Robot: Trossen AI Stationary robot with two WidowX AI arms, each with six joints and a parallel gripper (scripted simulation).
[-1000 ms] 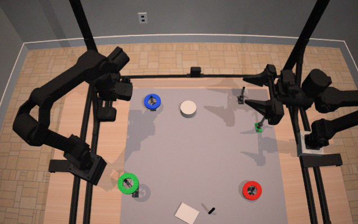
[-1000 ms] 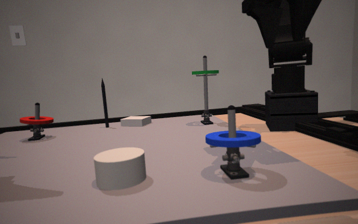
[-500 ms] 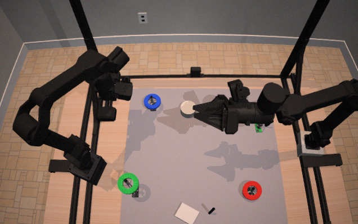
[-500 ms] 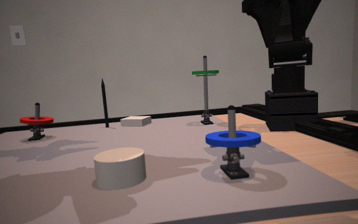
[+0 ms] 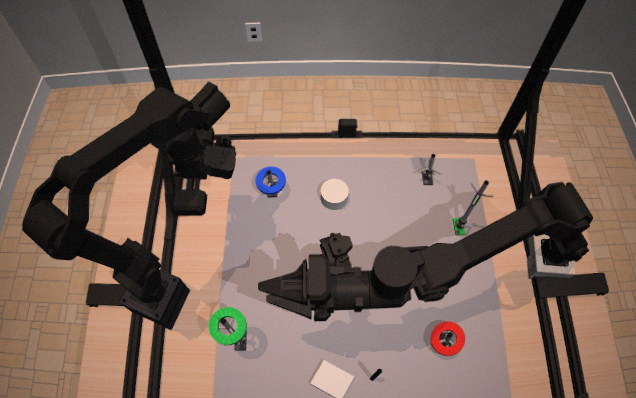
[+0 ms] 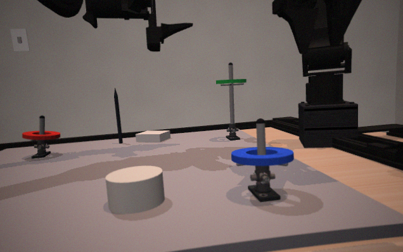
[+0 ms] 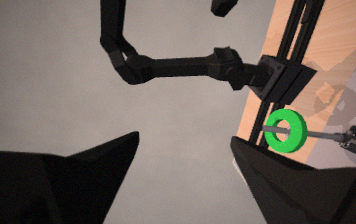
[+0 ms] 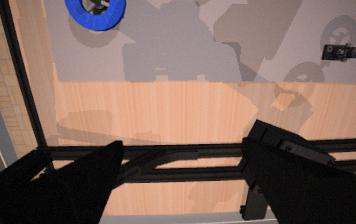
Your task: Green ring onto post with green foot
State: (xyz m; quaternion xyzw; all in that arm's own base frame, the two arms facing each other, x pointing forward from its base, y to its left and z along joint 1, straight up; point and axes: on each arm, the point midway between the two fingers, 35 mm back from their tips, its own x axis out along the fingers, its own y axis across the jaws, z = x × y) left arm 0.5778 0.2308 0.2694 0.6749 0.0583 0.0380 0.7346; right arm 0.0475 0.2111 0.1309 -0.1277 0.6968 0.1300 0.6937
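The green ring (image 5: 227, 325) lies flat high on a tall grey post with a dark foot (image 5: 241, 345), at the mat's near left corner. It also shows in the exterior view (image 6: 230, 81) and in the left wrist view (image 7: 286, 131). The post with the green foot (image 5: 459, 226) stands upright at the mat's right side and carries no ring. My left gripper (image 5: 265, 292) (image 7: 185, 138) is open and empty, high over the mat's middle, pointing toward the green ring and well apart from it. My right gripper (image 5: 192, 197) (image 8: 183, 145) is open and empty, high over the wood left of the blue ring.
A blue ring (image 5: 270, 180) and a red ring (image 5: 448, 338) sit on their own posts. A bare post (image 5: 428, 172) stands at the back right. A white cylinder (image 5: 334, 193), a white block (image 5: 331, 378) and an upright black stick (image 6: 118, 115) stand on the mat.
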